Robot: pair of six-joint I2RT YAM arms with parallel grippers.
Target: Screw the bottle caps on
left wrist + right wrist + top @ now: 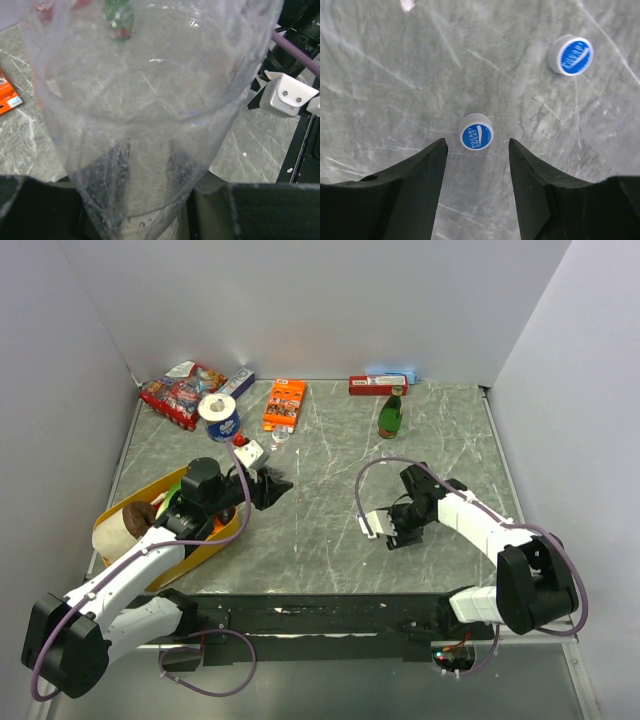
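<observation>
1. My right claw [477, 150] is part open above the bench [380, 75].
2. One blue cap [476, 132] lies flat on the bench, just ahead of the gap between my fingers, touching neither.
3. The second cap [570, 55] lies farther ahead, well apart from the first.
4. My left claw [135, 205] clasps a clear bottle [150, 115] between its fingers; the bottle fills that wrist view.

Grey stone-look table [380, 75] with white veins, matt and lightly scratched, bottle caps [476, 132] [570, 54] of smooth white plastic with printed blue tops, clear bottle [145, 125] of thin glossy plastic, cloudy with scuffs, matt black fingers [410, 200], glossy green glass bottle [390, 416]
</observation>
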